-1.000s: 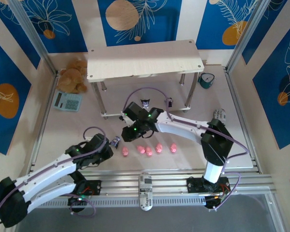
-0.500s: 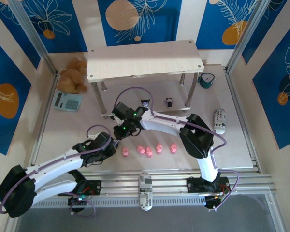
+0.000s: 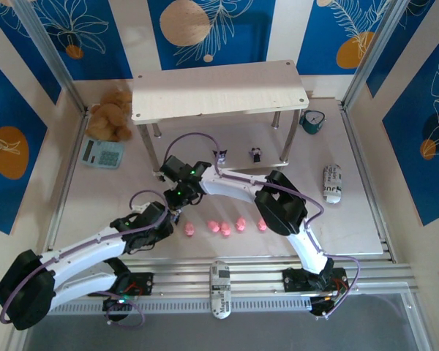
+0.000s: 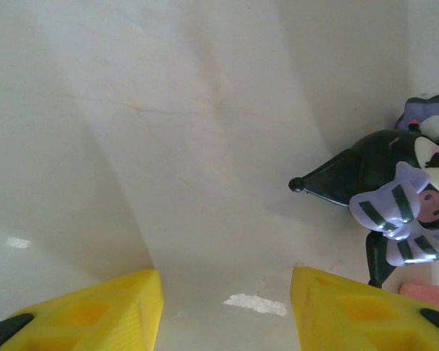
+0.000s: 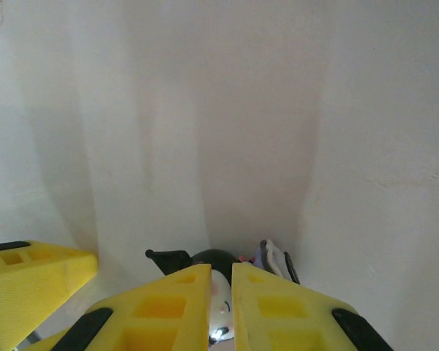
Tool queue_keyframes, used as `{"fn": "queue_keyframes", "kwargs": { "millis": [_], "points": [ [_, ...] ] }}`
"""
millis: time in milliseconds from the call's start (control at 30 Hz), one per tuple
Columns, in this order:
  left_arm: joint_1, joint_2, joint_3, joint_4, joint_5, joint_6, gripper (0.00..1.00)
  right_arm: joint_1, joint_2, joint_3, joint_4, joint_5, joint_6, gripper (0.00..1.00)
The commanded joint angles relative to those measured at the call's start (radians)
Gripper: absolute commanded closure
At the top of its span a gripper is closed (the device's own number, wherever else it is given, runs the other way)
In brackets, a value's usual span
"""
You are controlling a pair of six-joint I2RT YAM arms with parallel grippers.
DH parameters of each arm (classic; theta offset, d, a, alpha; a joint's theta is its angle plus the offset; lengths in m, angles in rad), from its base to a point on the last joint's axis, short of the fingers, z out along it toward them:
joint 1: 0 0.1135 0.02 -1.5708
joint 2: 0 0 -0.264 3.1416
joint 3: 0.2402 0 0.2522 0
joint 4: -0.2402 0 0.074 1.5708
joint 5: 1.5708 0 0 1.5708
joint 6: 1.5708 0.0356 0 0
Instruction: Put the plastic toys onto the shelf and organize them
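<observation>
We see our right gripper (image 5: 221, 291) nearly shut just above a dark white-faced figurine (image 4: 366, 170), our left gripper (image 4: 227, 292) spread empty beside it, pink pigs (image 3: 241, 224) in a row nearby

You have bare room atop the pale wood-grain shelf (image 3: 219, 91), upper centre; the white robot arm (image 3: 238, 189) seemingly bars passage mid-frame.

A dark, white-faced figure (image 4: 366, 172) lies tipped just right of the left claw (image 4: 225, 292); pink pigs (image 3: 225, 229) line up further right.
</observation>
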Motion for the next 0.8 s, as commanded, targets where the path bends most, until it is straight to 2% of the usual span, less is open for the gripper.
{"fn": "queue_keyframes", "kwargs": {
  "millis": [0, 333, 567, 767],
  "points": [
    [0.025, 0.000, -0.028, 0.011, -0.027, 0.024, 0.48, 0.008, 0.034, 0.041, -0.057, 0.014, -0.022, 0.83],
    [0.107, 0.038, -0.034, 0.053, -0.010, 0.100, 0.46, 0.002, 0.047, 0.027, -0.092, 0.003, -0.026, 0.83],
    [0.187, 0.126, -0.007, 0.127, 0.032, 0.190, 0.46, -0.002, 0.007, -0.032, -0.102, 0.009, -0.012, 0.83],
    [0.215, 0.238, 0.058, 0.181, 0.057, 0.256, 0.46, -0.008, -0.033, -0.080, -0.104, 0.006, -0.004, 0.83]
  ]
}}
